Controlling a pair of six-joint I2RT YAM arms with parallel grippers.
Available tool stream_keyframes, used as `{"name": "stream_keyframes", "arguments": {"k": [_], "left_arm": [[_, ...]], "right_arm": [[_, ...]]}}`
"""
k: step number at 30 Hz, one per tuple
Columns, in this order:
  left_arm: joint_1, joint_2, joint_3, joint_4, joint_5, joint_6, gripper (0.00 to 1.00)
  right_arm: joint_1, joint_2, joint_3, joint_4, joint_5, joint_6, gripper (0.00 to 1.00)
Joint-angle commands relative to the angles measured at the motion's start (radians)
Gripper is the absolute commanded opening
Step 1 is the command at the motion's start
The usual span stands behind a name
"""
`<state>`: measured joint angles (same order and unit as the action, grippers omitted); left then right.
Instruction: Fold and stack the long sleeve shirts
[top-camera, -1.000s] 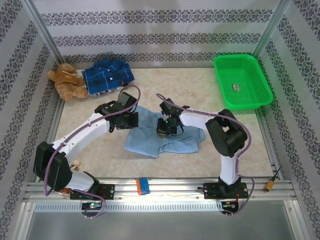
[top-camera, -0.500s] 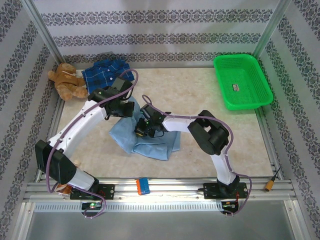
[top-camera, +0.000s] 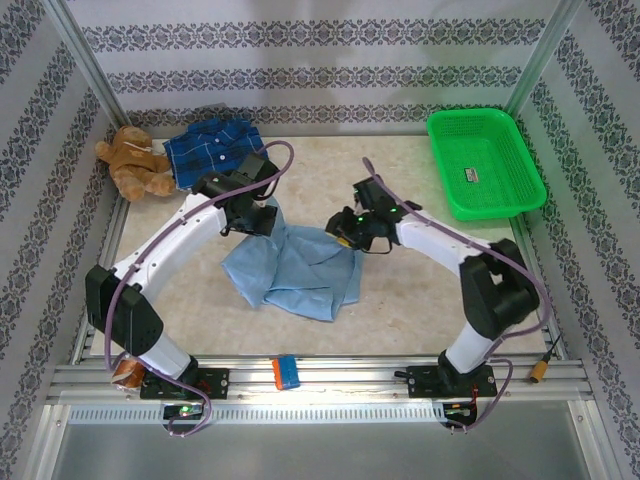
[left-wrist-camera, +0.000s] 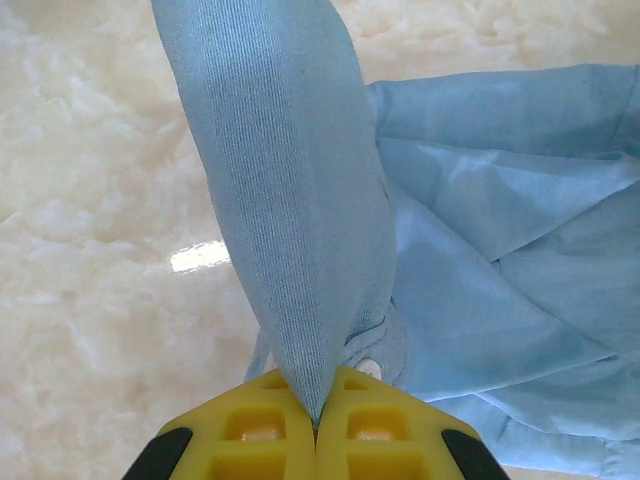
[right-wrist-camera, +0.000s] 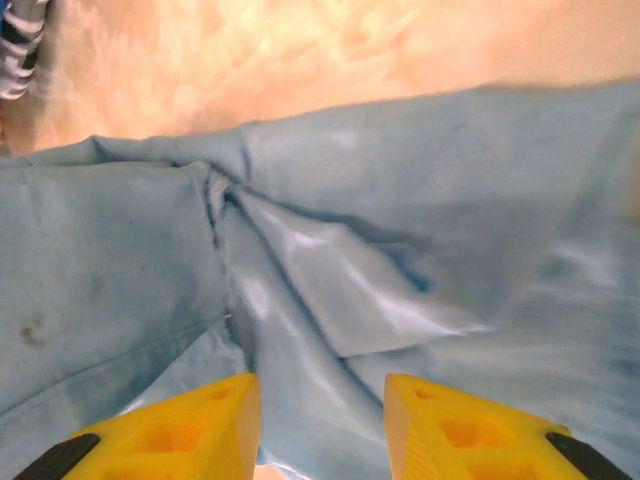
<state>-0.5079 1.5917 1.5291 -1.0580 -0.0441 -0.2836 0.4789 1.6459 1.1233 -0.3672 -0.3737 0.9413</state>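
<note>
Two long sleeve shirts are in view: one plain light blue shirt (top-camera: 295, 270) and one dark blue plaid shirt (top-camera: 212, 150). There is one brown teddy bear (top-camera: 133, 165), one green plastic basket (top-camera: 485, 160) and one small orange-and-blue block (top-camera: 285, 371). Two white robot arms complete the count, one left arm (top-camera: 170, 245) and one right arm (top-camera: 440, 240).

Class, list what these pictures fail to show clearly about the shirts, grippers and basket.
- Top external: fingertips of the left gripper hidden beneath its own wrist.
- Top external: plaid shirt near edge partly covered by the left arm.
- Right wrist: light blue shirt blurred toward the right edge.
- Top external: green basket label too small to read.
</note>
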Motion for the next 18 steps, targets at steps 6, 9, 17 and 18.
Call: {"name": "stream_keyframes", "arguments": {"k": [6,9,17,18], "left_arm": [[-0.152,0.088,0.059,-0.064,-0.081,-0.046,0.00],[-0.191,0.110,0.067,-0.065,-0.092,-0.080,0.00],[-0.290,0.196,0.150,-0.118,-0.122,-0.130,0.00],[-0.296,0.208,0.160,-0.123,-0.119,-0.138,0.00]], "right_arm": [[-0.097,-0.034,-0.119,-0.274,0.227,-0.261,0.40],[-0.099,0.002,-0.184,-0.201,0.200,-0.259,0.38],[-0.077,0.061,-0.253,-0.088,0.156,-0.226,0.35],[-0.076,0.071,-0.253,-0.080,0.148,-0.225,0.35]]}}
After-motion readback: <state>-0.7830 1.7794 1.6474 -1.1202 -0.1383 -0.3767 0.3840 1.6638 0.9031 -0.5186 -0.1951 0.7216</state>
